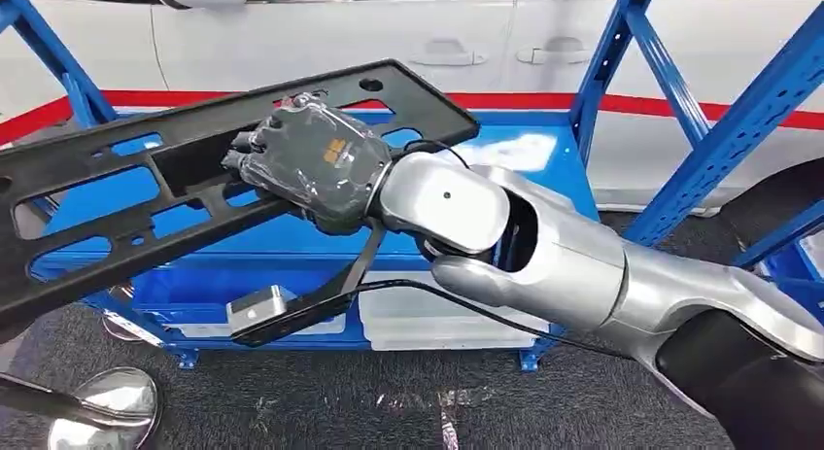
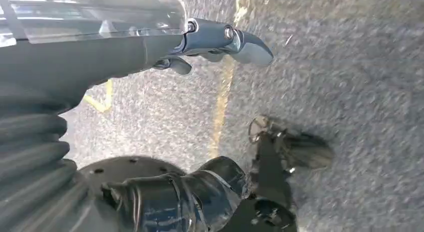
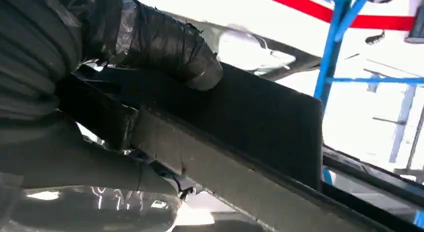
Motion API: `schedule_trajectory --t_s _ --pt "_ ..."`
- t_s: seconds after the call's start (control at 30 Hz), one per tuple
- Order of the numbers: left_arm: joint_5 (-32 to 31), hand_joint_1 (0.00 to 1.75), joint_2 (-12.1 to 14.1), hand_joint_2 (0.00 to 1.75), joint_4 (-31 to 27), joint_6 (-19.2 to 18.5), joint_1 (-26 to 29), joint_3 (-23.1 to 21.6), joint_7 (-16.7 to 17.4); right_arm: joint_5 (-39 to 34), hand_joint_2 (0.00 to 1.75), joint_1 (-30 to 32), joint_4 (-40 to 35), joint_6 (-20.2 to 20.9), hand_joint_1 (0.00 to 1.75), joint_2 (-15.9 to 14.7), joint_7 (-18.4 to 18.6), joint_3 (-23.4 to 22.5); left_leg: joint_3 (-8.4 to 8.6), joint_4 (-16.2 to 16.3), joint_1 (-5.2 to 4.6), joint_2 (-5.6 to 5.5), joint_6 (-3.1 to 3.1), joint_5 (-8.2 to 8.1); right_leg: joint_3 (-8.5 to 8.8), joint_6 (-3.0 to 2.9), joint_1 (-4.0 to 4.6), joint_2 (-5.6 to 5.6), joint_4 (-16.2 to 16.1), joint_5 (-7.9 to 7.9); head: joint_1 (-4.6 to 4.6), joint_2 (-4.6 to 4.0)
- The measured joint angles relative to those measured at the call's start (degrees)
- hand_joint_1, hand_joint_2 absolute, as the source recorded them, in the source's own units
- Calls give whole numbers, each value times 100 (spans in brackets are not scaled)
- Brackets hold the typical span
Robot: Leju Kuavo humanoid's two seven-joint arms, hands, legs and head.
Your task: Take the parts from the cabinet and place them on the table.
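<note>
My right hand (image 1: 316,163) grips the long black plastic panel (image 1: 117,202) by a bar near one end, holding it tilted above the blue cabinet shelf (image 1: 525,158). The panel looks stiff, light and full of cut-outs; held off-centre, its long free end will likely lever down, so a grip nearer the middle seems safer. My left hand (image 2: 220,39) hangs over the floor, fingers apart, holding nothing.

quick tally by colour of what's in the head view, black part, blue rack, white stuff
Black: 1, the long part that the right hand grips
Blue: 1, the rack
White: 2, the car, the box under the shelf
Total: 4
</note>
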Motion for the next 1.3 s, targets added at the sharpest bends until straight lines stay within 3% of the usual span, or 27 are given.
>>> schedule_trajectory --t_s 0.03,0.07,0.2,0.23,0.3,0.37,0.4,0.43,0.47,0.53,0.57,0.6,0.7,0.73,0.77,0.83,0.87,0.9,0.93,0.97,1.03,1.07,1.1,1.2,1.23,1.27,1.3 --pt "0 0 -4 175 0 -4 -2 0 0 0 175 -4 -2 0 175 0 0 0 -50 47 4 -2 -16 12 350 -18 1 0 -519 50 0 0" --pt "0 0 -4 175 0 -4 -4 0 0 0 175 -4 -2 0 175 2 0 0 -109 64 -11 -5 -52 36 533 -43 22 8 -821 -149 0 0" --pt "0 0 -7 175 2 -4 8 0 -2 -2 175 -3 -4 0 175 -2 0 0 -154 29 -7 -22 -198 209 439 -194 67 12 -933 -3 -2 0" --pt "0 0 -2 175 2 -2 10 0 -4 -2 175 -3 -4 0 175 -2 0 0 -205 86 25 -26 -224 122 398 -264 20 -16 -974 71 9 0" --pt "-2 0 -2 175 2 0 13 0 -7 -2 175 -13 -4 -2 175 4 0 0 -412 591 20 -29 -261 -458 276 -357 18 -29 -976 177 -44 0" --pt "-2 0 -7 175 2 -4 15 0 -7 -2 175 -4 -4 0 175 4 0 0 -620 1435 31 -28 -299 -974 131 -361 33 -35 -972 285 -39 0" --pt "-4 0 -7 175 2 -4 13 0 -7 -2 175 1 -4 0 175 4 0 0 -650 1697 31 -28 -309 -1028 53 -358 40 -35 -967 342 -46 0" --pt "-7 0 -7 175 2 -4 4 0 -9 -2 175 1 -4 0 175 4 0 0 -579 1748 31 -28 -310 -911 -29 -353 43 -35 -964 402 -41 0" --pt "-9 0 -7 175 2 -4 1 0 -9 -2 175 2 -4 0 175 4 0 0 -406 1586 31 -28 -303 -708 -103 -344 43 -35 -962 456 -42 0" --pt "-15 0 -7 175 2 0 -5 0 -4 -2 175 0 -4 -4 175 4 0 0 218 791 30 -28 -266 -375 -228 -315 43 -22 -953 563 -44 0" --pt "-15 0 -2 175 2 2 -12 0 -4 -2 175 -1 -6 -9 175 7 0 0 596 256 25 -29 -229 -526 -256 -286 43 -20 -941 607 -48 0" --pt "-17 0 2 175 2 2 -18 0 -4 -2 175 -6 -4 -11 175 -2 0 0 832 -150 -23 -39 -209 -637 -283 -246 64 -30 -934 646 -35 0" --pt "-17 0 2 175 2 4 -22 -2 -4 -26 175 -7 2 -7 175 -2 0 0 710 -96 -57 -58 -125 -511 -278 -141 39 -41 -1025 836 -52 0" --pt "-17 0 -6 175 2 4 -18 -2 0 -29 175 -2 9 0 175 -11 0 0 656 -175 24 -35 -58 -414 -314 -100 64 -38 -1027 812 -42 0" --pt "-17 0 -7 175 2 2 -21 -2 7 -44 175 -12 9 0 175 -15 0 0 618 -175 7 -5 -30 -336 -375 -76 44 -16 -905 577 -39 0" --pt "-20 0 -7 175 2 2 -18 -2 7 -59 175 -18 13 0 175 -24 0 0 450 -161 4 10 52 -215 -568 -41 27 -19 -204 -126 -4 0" --pt "-20 0 -2 175 2 2 -18 -2 7 -63 175 -11 20 0 175 -31 0 0 367 -156 1 11 58 -152 -664 -25 19 -19 225 -375 -9 0" --pt "-20 0 -2 175 2 4 -20 -2 7 -72 175 2 24 4 175 -39 0 0 271 -145 -2 12 55 -85 -726 -9 14 -18 602 -469 -2 0" --pt "-17 0 -2 175 2 20 -20 -2 7 -81 175 9 33 4 175 -44 0 0 166 -124 -2 12 43 -22 -694 -2 13 -19 780 -358 -7 0" --pt "-17 0 -2 175 2 33 -18 -2 4 -83 175 8 39 4 175 -46 0 0 73 -103 -1 13 30 29 -557 -4 10 -19 709 -154 -4 0" --pt "-17 0 -4 175 2 48 -19 -2 2 -83 175 1 50 2 175 -46 0 0 -94 -39 0 11 -3 117 22 -34 7 -19 11 179 -4 0" --pt "-17 0 -7 175 2 48 -20 -2 2 -87 175 -6 50 2 175 -46 0 0 -150 -2 1 8 -27 152 393 -70 15 -12 -501 86 -4 0" --pt "-18 0 -22 175 2 48 -24 -2 0 -94 175 -12 50 0 175 -33 0 0 -218 24 -21 4 -65 187 676 -104 63 1 -992 -141 -7 0" --pt "-15 0 -20 175 2 70 -16 -2 7 -100 175 -27 70 28 175 -37 0 0 -245 -55 12 1 -175 368 579 -154 121 -8 -1026 -38 -2 0" --pt "-7 0 -17 175 2 83 4 -2 26 -98 175 -24 79 54 175 -37 2 0 -289 -75 11 -11 -214 385 551 -236 53 -23 -1107 58 8 0" --pt "-4 0 -17 175 2 87 -9 -2 33 -98 175 -24 89 79 175 -37 4 0 -333 -11 32 -11 -237 223 500 -271 43 -48 -1139 135 16 0" --pt "-4 0 -18 175 2 90 1 -2 46 -94 175 -28 98 83 175 -37 15 0 -439 213 30 -12 -269 -104 438 -322 40 -52 -1148 199 -24 0"
